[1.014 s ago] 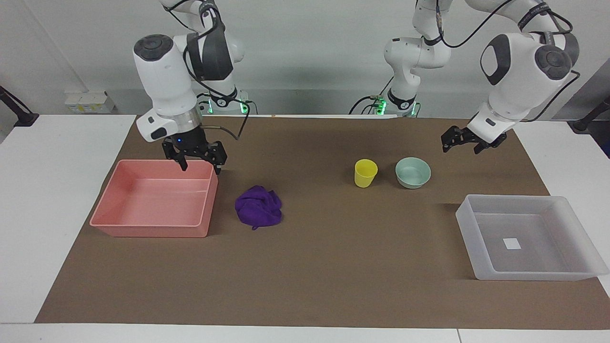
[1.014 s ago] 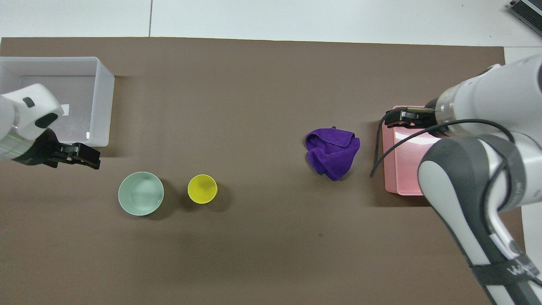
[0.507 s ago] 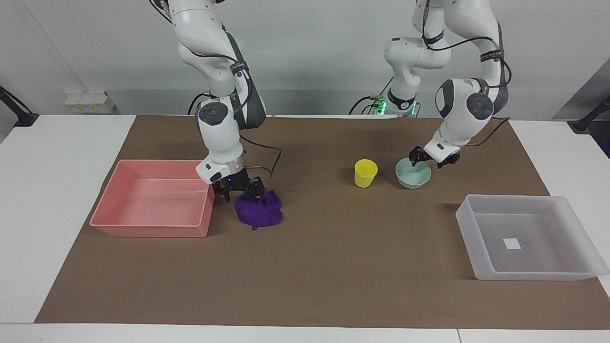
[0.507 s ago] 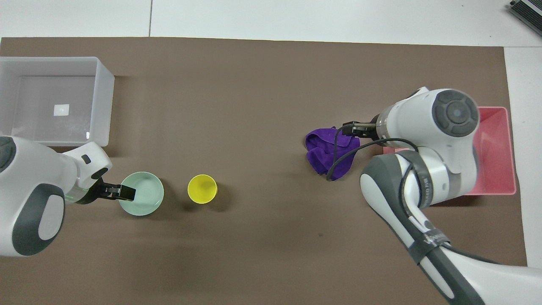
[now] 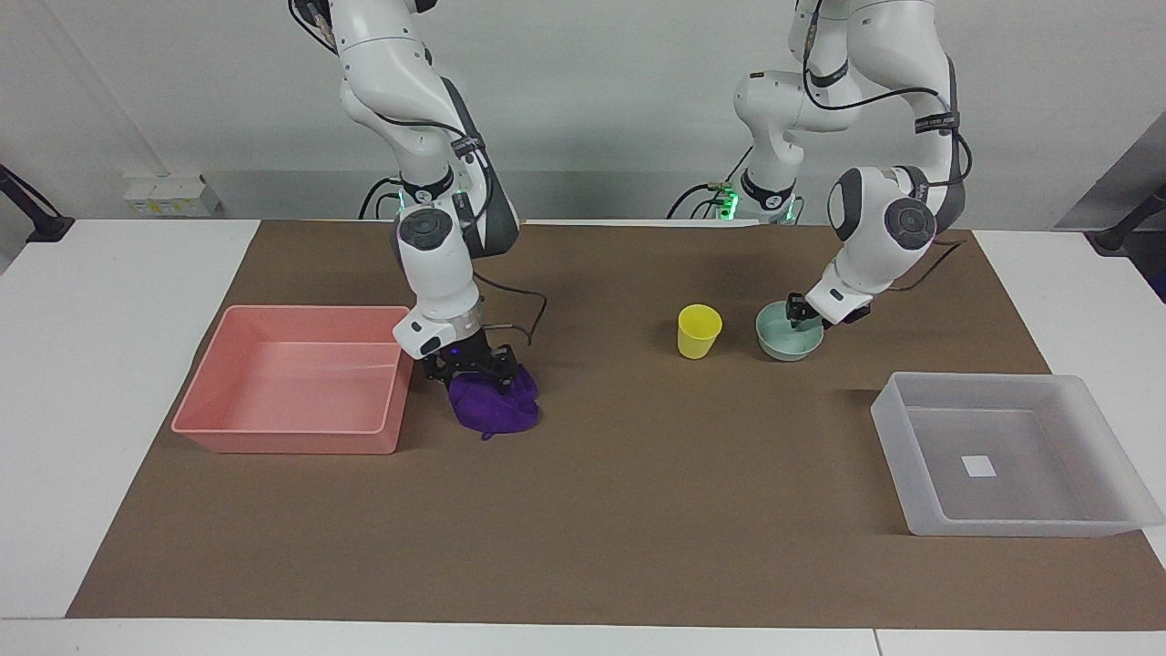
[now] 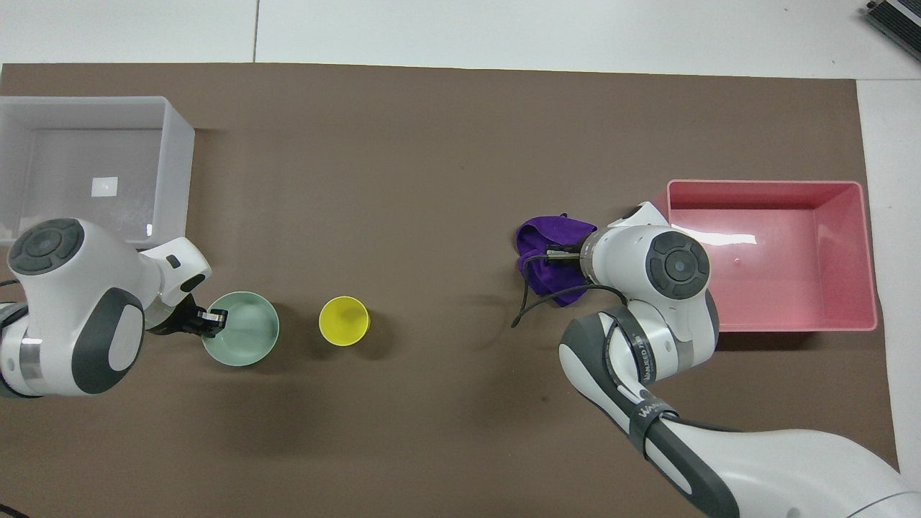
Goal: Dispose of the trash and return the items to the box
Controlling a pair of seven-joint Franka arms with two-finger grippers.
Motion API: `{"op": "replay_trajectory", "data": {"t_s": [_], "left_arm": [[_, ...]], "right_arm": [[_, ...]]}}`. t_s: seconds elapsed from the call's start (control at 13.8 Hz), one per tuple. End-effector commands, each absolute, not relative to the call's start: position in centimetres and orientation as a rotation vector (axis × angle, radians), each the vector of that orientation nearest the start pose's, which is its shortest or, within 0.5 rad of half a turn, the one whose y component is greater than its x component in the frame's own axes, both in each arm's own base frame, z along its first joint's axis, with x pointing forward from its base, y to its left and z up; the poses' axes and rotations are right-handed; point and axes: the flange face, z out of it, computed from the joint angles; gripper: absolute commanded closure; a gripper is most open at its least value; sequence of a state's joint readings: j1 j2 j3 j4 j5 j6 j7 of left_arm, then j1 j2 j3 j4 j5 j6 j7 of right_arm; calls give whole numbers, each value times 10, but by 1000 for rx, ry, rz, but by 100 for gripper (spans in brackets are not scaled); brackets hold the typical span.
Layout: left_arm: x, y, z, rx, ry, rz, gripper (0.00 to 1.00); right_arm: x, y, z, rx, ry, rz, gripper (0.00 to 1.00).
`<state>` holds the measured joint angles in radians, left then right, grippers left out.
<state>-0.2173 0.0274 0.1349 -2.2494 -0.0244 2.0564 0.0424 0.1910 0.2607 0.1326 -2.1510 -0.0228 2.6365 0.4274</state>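
Note:
The purple cloth (image 5: 499, 408) (image 6: 541, 239), the trash, lies crumpled on the brown mat beside the pink tray. My right gripper (image 5: 474, 372) (image 6: 555, 253) is down in its folds and closing on it. The mint-green bowl (image 5: 783, 341) (image 6: 246, 338) stands on the mat beside the yellow cup (image 5: 699, 330) (image 6: 344, 321). My left gripper (image 5: 802, 314) (image 6: 216, 319) is closing on the bowl's rim, at the side toward the left arm's end of the table. The translucent box (image 5: 1011, 524) (image 6: 181, 180) sits farther from the robots than the bowl and holds only its white sticker.
The pink tray (image 5: 282, 442) (image 6: 770, 322) stands at the right arm's end of the table, close beside the cloth, with nothing in it. A black cable hangs from the right wrist over the mat next to the cloth.
Both arms came down, the right onto the cloth, the left onto the bowl's rim. Both grippers then began to close.

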Motion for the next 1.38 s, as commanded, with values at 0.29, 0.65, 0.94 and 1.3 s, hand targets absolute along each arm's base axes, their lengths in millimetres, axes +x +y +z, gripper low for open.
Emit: {"op": "replay_trajectory", "data": {"t_s": [0.29, 0.65, 0.94, 1.3], "left_arm": [[565, -7, 469, -3135, 61, 271, 100], [633, 126, 497, -3111, -258, 48, 100], [689, 174, 446, -3052, -325, -155, 100], [691, 171, 390, -3072, -324, -41, 100]], "right_arm": [[544, 170, 403, -3018, 214, -390, 100], [525, 110, 490, -3022, 353, -475, 100], [516, 53, 511, -3039, 520, -435, 100], [515, -14, 504, -3032, 714, -379, 100]]}}
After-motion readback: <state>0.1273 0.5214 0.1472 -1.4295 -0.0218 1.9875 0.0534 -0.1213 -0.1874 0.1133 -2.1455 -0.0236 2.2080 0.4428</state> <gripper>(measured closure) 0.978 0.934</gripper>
